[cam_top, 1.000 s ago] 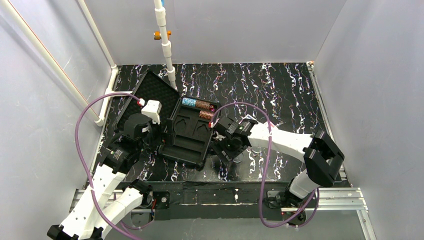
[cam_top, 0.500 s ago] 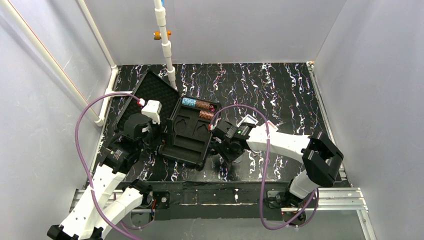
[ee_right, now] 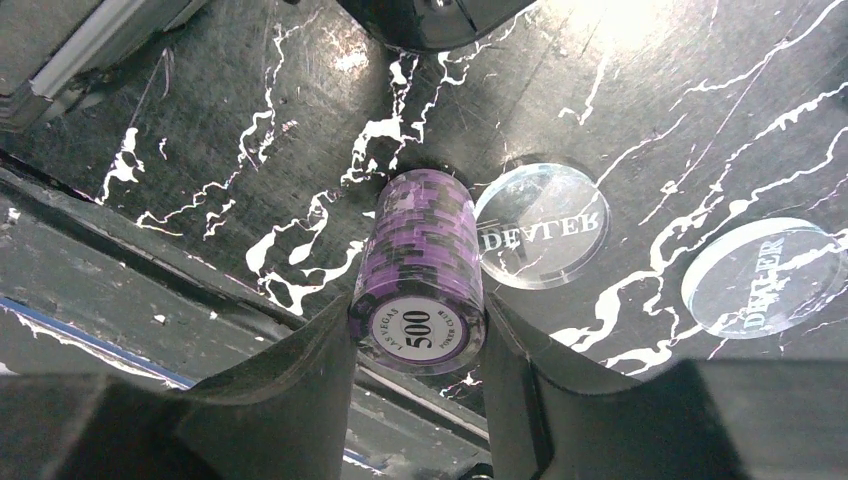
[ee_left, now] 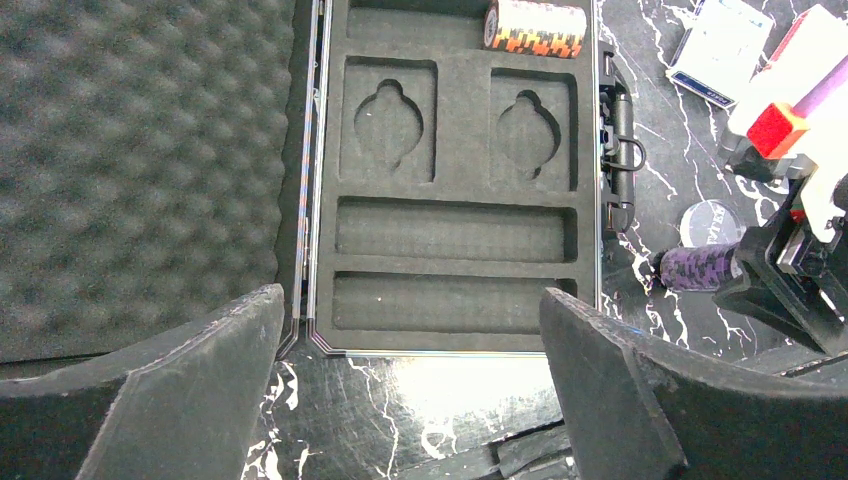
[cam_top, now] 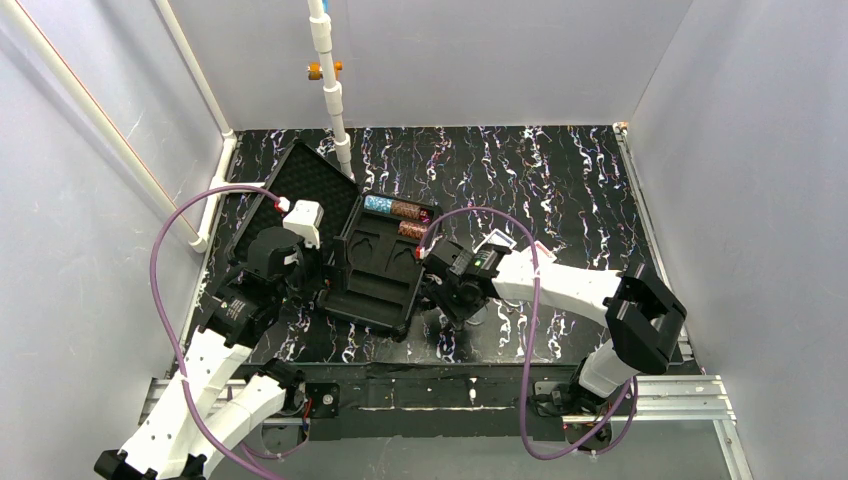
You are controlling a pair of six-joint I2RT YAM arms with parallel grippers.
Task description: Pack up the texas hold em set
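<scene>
Your right arm has dropped a touch toward the near edge over the last second, uncovering the blue card deck (ee_left: 722,48) behind it, and now it has all but stopped. I read that as the grab being made. The right gripper (ee_right: 416,338) is closed snugly on the purple chip stack (ee_right: 420,250), which stands on its end on the bench (cam_top: 560,180), just off the case's handle side, about mid-bench by the near edge. Two clear DEALER discs (ee_right: 545,238) (ee_right: 765,275) lie right beside it, the nearer one almost touching, so mind them on the lift. Your left gripper (ee_left: 410,312) hangs spread wide and empty over the near rim of the case (ee_left: 455,190), which sits left of centre with its foam lid (ee_left: 140,150) thrown open. In the tray, the teal stack (cam_top: 377,203) and a brown stack (ee_left: 535,28) fill the far slots. Both deck wells (ee_left: 388,120) and the two long near slots (ee_left: 455,230) are bare, so one of those looks like your target.
</scene>
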